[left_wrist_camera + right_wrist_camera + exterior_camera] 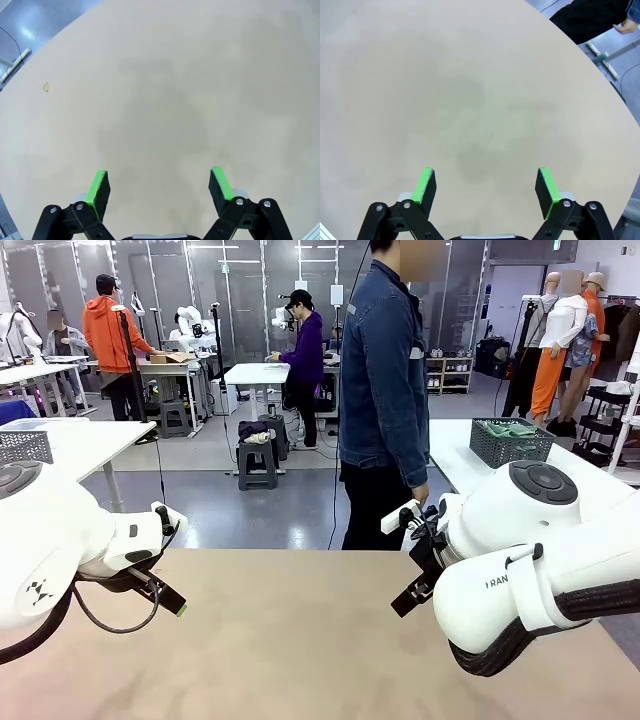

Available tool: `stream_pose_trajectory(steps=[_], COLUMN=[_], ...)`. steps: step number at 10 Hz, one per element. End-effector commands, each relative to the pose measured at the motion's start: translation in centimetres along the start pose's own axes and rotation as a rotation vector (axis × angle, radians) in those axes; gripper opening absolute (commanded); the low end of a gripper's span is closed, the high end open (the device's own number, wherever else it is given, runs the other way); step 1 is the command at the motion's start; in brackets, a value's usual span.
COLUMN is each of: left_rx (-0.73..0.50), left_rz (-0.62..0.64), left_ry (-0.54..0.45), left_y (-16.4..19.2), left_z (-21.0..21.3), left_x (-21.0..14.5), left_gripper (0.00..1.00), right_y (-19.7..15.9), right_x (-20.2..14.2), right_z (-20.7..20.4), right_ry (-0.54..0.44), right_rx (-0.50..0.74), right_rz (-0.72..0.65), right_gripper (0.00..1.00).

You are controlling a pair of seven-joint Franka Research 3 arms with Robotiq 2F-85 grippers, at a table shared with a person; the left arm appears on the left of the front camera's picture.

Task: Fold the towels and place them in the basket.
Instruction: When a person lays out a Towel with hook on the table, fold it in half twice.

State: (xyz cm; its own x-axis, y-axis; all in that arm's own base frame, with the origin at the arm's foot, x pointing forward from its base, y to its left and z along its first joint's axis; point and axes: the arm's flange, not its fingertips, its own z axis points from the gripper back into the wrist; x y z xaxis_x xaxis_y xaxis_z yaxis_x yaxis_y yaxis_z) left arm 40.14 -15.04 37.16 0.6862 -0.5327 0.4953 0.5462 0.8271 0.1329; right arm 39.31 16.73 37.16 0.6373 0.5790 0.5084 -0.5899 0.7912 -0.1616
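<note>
Now | basket [510, 443] on side table [452, 462]: green cloth [510, 428] inside | left jaws released | right jaws released

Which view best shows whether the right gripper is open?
The right wrist view: the right gripper has its two green pads wide apart above the table, nothing between them. The front view shows it side-on, its gap hard to judge.

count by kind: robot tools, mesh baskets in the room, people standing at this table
black two-finger tools with green pads: 2, left tool, right tool, both open
plastic mesh baskets: 2, dark grey-green basket, paler grey basket
person in blue denim jacket: 1
total: 5
</note>
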Motion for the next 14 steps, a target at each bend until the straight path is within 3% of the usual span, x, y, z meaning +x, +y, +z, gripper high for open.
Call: stream_pose_trajectory(steps=[1, 3, 5, 7, 10, 12, 14], left_rx=[0.000, -0.032, -0.086, -0.066, -0.034, -0.075, -0.077], left_rz=[0.001, -0.005, -0.047, -0.107, -0.187, -0.306, -0.451], left_ry=[0.000, -0.034, -0.103, -0.143, -0.217, -0.281, -0.314], left_y=[0.0, 1.2, 4.9, 9.8, 16.6, 20.5, 23.9], left_z=[0.0, 0.9, 3.7, 8.1, 15.3, 19.8, 23.7], left_x=[0.0, 0.2, 1.0, 2.5, 2.9, 1.8, 0.1], left_gripper=[1.00, 1.00, 1.00, 1.00, 1.00, 1.00, 1.00], right_y=[0.0, -0.5, -3.5, -9.4, -17.0, -19.9, -22.4], right_x=[0.0, 0.2, 0.4, 0.2, -1.8, -3.5, -5.3], right_z=[0.0, 0.7, 3.3, 8.9, 18.2, 23.7, 28.0], right_ry=[0.000, 0.001, -0.037, -0.066, -0.194, -0.257, -0.237], right_rx=[0.001, 0.035, 0.083, 0.060, 0.048, 0.094, 0.146], right_rz=[-0.003, 0.031, 0.108, 0.137, 0.221, 0.311, 0.437], right_gripper=[1.00, 1.00, 1.00, 1.00, 1.00, 1.00, 1.00])
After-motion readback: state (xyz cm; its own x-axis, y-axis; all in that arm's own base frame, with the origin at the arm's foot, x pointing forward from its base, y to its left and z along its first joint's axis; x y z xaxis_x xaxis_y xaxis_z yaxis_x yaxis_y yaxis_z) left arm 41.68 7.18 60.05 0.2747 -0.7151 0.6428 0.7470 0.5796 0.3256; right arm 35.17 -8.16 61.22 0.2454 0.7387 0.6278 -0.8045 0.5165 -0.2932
